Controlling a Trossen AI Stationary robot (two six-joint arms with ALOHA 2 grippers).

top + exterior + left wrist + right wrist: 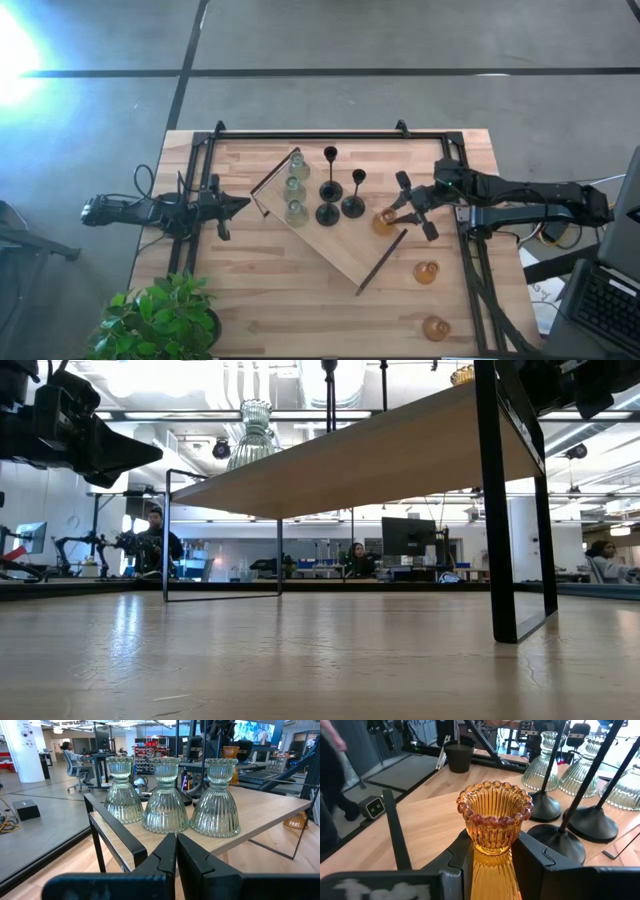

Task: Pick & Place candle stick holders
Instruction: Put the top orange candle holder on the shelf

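Wooden counter [250, 300], raised board [340, 255] across its middle, your right fingers clamped on an amber holder [494, 822]

Your right gripper [405, 212] grips that amber holder upright between its fingers, at the board's near corner, long axis vertical. Just ahead of the fingers stand three black holders [329, 190]; beyond them three green glass holders [165, 795] line the far edge. Open board lies beside the black bases, toward the handle, so you have room there. Two more amber holders [427, 271] wait on the counter beside your right arm. Your left gripper [232, 205] hangs pinched shut and empty, facing the green row
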